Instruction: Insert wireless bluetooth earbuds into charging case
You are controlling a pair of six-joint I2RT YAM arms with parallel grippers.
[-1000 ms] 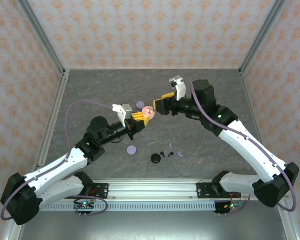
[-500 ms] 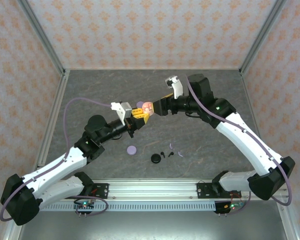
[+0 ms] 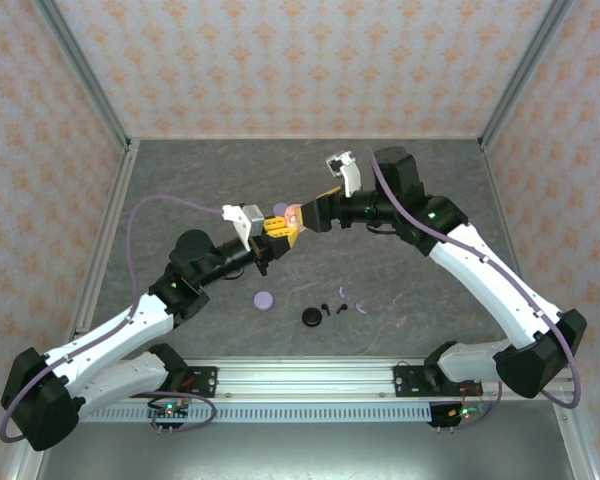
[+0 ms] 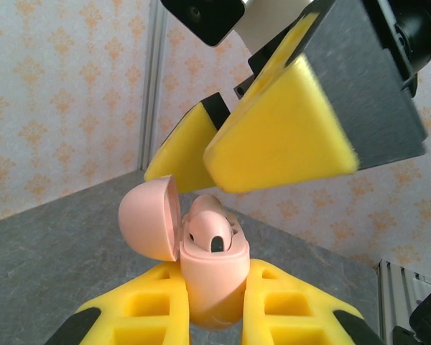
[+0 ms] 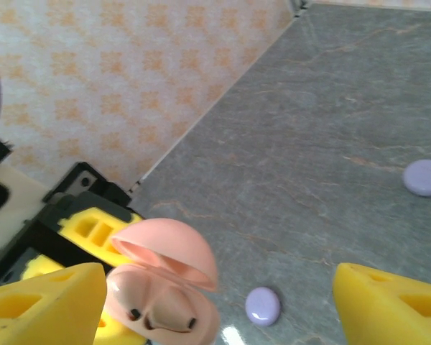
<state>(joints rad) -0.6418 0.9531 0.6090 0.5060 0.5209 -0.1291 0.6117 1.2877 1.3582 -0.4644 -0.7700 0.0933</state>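
My left gripper [image 4: 215, 287] is shut on a pale pink charging case [image 4: 212, 277], held off the table with its lid [image 4: 149, 219] swung open. Pink earbuds [image 4: 212, 231] sit in the case's sockets. My right gripper [image 5: 219, 309] is open, its yellow fingers [image 4: 280, 136] spread just above and on either side of the case [image 5: 161, 309]. In the top view the two grippers meet over the middle of the table at the pink case [image 3: 293, 214]. Black earbuds [image 3: 326, 307] and lavender earbuds [image 3: 362, 306] lie loose on the table.
A lavender disc case [image 3: 264, 298] and a black disc case [image 3: 311, 317] lie near the front of the grey table [image 3: 432, 177]. Another lavender case [image 3: 280, 208] lies just behind the left gripper. Patterned walls enclose the table.
My right gripper has moved left, closing in on the pink case. The left gripper has lifted and tilted the case slightly towards it.
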